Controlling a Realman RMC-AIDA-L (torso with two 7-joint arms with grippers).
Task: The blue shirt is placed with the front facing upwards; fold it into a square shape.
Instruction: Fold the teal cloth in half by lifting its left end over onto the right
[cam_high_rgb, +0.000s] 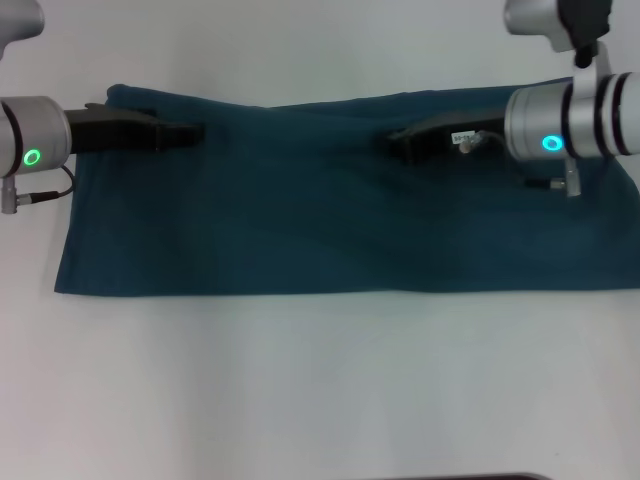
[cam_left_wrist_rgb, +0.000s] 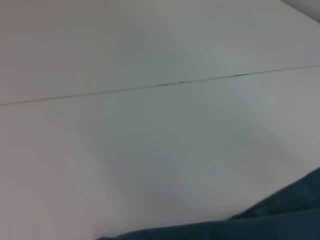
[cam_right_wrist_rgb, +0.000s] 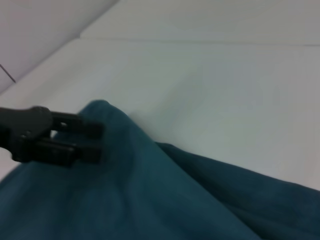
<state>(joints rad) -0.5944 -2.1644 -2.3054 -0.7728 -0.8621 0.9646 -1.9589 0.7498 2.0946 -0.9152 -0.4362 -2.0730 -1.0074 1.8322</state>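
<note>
Bare white table (cam_high_rgb: 320, 390) fills the part of the head view closest to the robot, and beyond it the blue shirt (cam_high_rgb: 330, 220) lies as a long, wide band stretched from side to side, its near edge straight and its far edge rising toward the right. No lettering or collar shows on the upper face. Both arms reach in level from the sides with their silver wrist cuffs lit by a green-blue ring. On the left, the left gripper (cam_high_rgb: 190, 133) points inward along the far edge of the cloth, its black fingers low over the fabric near the far left corner; from this view I cannot tell whether they are spread or pinching the cloth. On the right, the right gripper (cam_high_rgb: 400, 138) also points inward, over the far edge of the band, its dark tip just above or on the fabric; whether it is parted or pressed together cannot be told either. Left wrist view: mostly white table (cam_left_wrist_rgb: 150, 150) crossed by a thin seam, with a sliver of the blue shirt (cam_left_wrist_rgb: 280, 220) at one corner. Right wrist view: the blue shirt (cam_right_wrist_rgb: 125, 200) lies rumpled close up, and farther off the left gripper (cam_right_wrist_rgb: 92, 142) has its two black fingers (cam_right_wrist_rgb: 80, 122) at a raised fold of cloth, seemingly pinching it.
</note>
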